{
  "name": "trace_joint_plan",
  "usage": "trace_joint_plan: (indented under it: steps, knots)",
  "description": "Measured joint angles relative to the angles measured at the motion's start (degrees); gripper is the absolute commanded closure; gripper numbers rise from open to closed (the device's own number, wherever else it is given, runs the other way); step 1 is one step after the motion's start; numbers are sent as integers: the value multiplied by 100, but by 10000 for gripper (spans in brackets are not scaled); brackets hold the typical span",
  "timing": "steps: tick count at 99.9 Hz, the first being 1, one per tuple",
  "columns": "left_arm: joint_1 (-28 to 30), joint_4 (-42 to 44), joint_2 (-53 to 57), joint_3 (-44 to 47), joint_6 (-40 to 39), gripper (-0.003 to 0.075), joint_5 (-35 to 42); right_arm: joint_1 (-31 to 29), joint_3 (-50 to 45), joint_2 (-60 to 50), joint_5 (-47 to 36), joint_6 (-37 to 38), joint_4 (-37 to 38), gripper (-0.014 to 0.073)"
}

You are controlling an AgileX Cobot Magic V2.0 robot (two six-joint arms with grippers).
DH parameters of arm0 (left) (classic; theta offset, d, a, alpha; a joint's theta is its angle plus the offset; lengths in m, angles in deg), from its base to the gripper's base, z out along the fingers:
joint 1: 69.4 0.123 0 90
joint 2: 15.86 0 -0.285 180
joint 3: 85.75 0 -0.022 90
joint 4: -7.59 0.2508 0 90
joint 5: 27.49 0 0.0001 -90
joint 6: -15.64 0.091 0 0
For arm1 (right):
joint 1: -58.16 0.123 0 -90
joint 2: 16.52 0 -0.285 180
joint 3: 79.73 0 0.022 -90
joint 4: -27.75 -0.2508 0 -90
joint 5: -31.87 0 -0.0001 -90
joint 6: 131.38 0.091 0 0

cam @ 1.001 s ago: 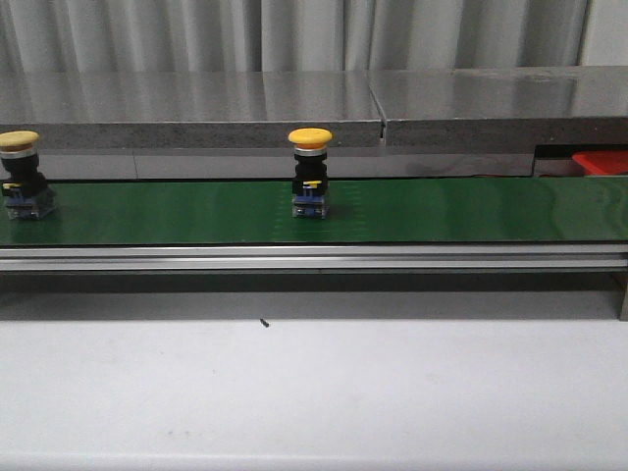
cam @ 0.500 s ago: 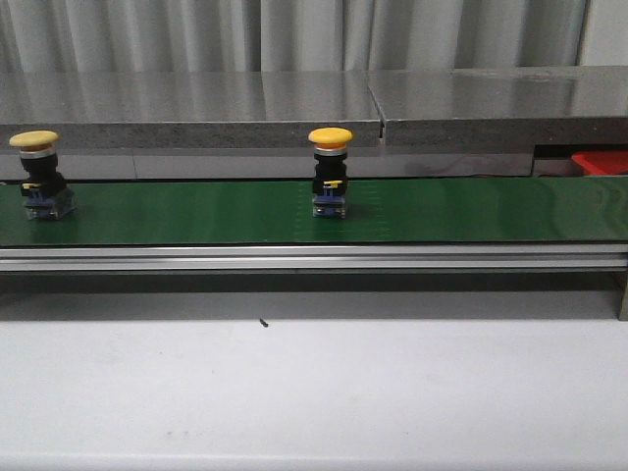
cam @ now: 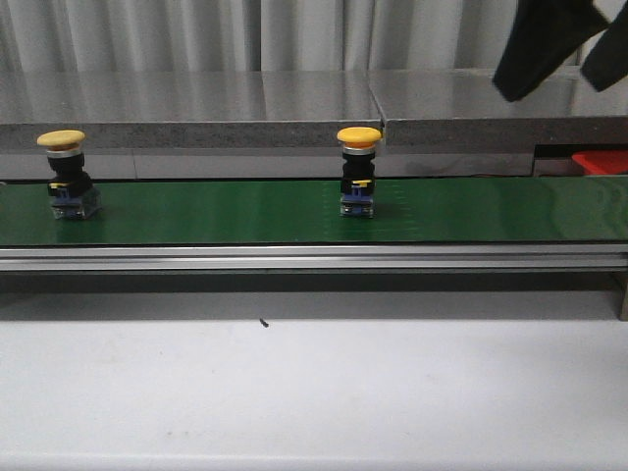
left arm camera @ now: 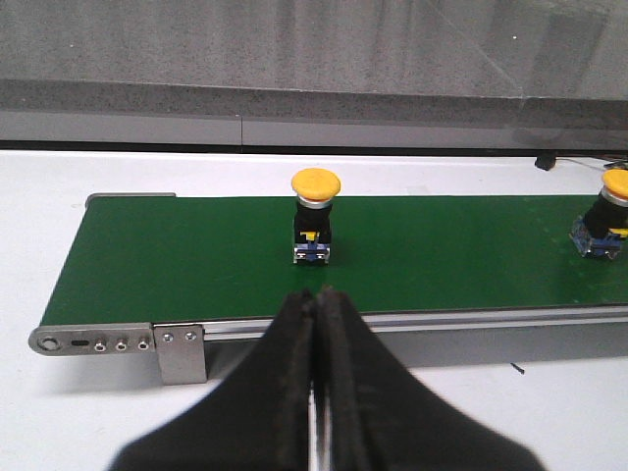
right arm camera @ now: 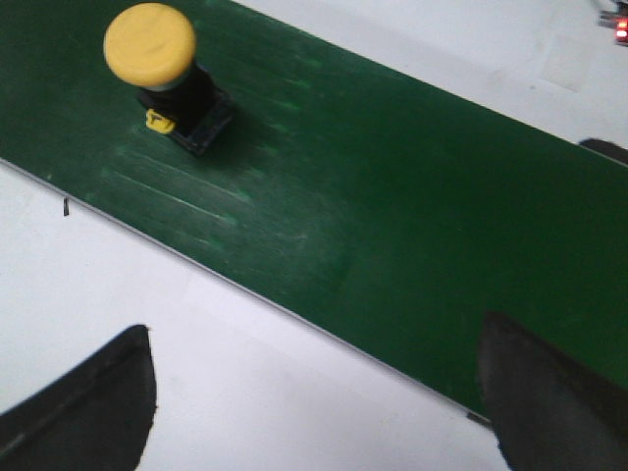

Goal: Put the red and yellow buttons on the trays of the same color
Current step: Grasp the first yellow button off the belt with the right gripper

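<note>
So, surface: a long green belt (cam: pixel 294 211) with a metal rail along its near edge, running side to side across a pale white table (cam: pixel 314 392).
Room: a grey stone-like ledge (cam: pixel 196 103) behind the belt, with ribbed pale panels or curtains above it.
Left gripper: the left gripper (left arm camera: pixel 317 324) is pressed closed, its two dark fingers meeting along a thin seam, with nothing between them; it hangs over the near rail of the belt and touches nothing.
Right gripper: the right gripper (right arm camera: pixel 314 392) is spread wide, one dark finger (right arm camera: pixel 88 392) on each side of its wrist view, nothing between them; in the front view it shows as dark shapes high at the upper right (cam: pixel 549 44), well above the belt.
First yellow button: the first yellow button (left arm camera: pixel 316 218) stands on the belt straight ahead of the left gripper's closed tips, well away from them.
Second yellow button: the second yellow button (cam: pixel 359 172) stands on the belt ahead of the right gripper and off toward one finger's side, well apart from both fingers.
Which way they point: both buttons stand upright, long axis vertical, yellow mushroom cap on top and black and blue base on the belt.
Red tray: only a corner of the red tray (cam: pixel 601 162) shows at the far right, beyond the belt, below the right gripper; no button is seen in it.
</note>
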Motion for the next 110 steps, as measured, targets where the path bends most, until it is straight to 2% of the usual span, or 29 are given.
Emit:
trace_joint_plan:
  steps: [19, 45, 110]
  knots:
    - [0, 0, 0, 0, 0, 739, 0, 268, 462, 709, -89, 0, -12, -59]
    - [0, 0, 0, 0, 0, 739, 0, 288, 1018, 1397, -124, 0, -12, -59]
    - [0, 0, 0, 0, 0, 739, 0, 288, 1409, 2215, -325, -2, -12, -59]
